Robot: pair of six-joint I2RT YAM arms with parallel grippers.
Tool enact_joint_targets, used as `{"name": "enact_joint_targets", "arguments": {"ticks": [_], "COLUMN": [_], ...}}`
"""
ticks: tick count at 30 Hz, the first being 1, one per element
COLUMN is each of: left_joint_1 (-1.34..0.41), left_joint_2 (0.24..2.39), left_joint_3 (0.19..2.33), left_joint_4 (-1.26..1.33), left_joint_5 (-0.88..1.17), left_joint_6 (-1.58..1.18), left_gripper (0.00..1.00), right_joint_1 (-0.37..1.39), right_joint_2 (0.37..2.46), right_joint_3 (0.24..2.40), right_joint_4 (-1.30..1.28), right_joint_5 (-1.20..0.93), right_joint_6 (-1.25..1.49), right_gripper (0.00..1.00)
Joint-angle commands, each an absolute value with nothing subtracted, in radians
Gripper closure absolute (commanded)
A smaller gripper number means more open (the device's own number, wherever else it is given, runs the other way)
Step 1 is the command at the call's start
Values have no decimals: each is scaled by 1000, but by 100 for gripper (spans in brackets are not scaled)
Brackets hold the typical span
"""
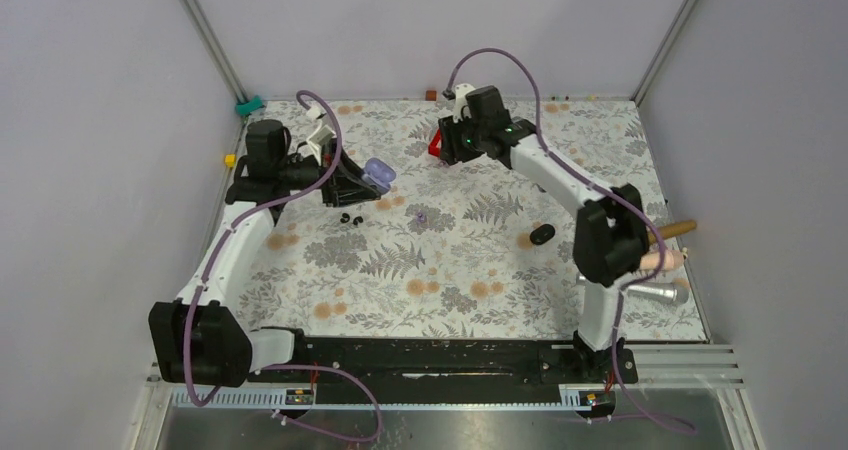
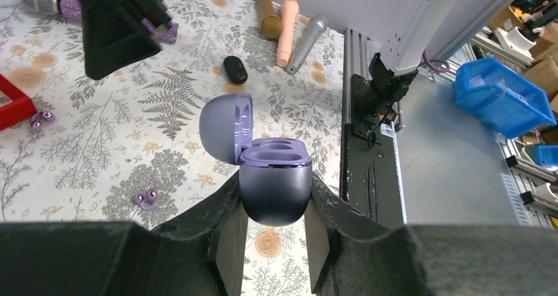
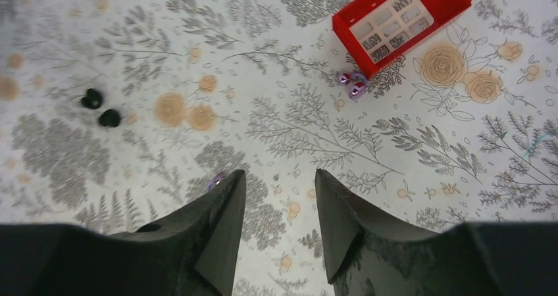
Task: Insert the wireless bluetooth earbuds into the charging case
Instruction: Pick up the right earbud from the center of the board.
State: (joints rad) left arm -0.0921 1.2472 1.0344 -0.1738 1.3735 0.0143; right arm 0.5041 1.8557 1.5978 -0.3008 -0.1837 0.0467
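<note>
Left gripper [image 2: 274, 189] is clamping the charging case [image 2: 273, 207], its lid [image 2: 222, 128] open; my right gripper [image 3: 279, 185] is hanging with fingers apart, empty. The earbuds [image 3: 109, 118] are lying loose on the table [image 3: 421, 237]. I am fearing these tiny glossy buds may slip or get flicked away during pinching.

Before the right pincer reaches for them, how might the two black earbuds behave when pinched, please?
The earbuds look tiny and rounded, so they would probably slip from the right pincer. Lying loose on the cloth, they may roll if nudged.
</note>
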Motion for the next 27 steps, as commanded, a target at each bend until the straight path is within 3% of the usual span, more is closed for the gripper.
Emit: {"name": "enact_joint_targets", "arguments": {"ticks": [1,14,27], "left_joint_1": [-49,-47,-46], "left_joint_2": [1233,1201,1184], "left_joint_3": [1085,1023,1007], "left_joint_4": [-434,-471,-471], "left_joint_5": [1441,1445,1448], "left_joint_6": [293,365,382], "left_gripper": [100,100,100], "right_joint_1": [495,493,486], "right_joint_2": [2027,2467,2551], "right_joint_3": [1802,2331,2415], "right_joint_4": [-417,-734,-782], "right_joint_5": [-87,49,90], "right_joint_6": [39,103,140], "right_gripper": [52,61,62]}}
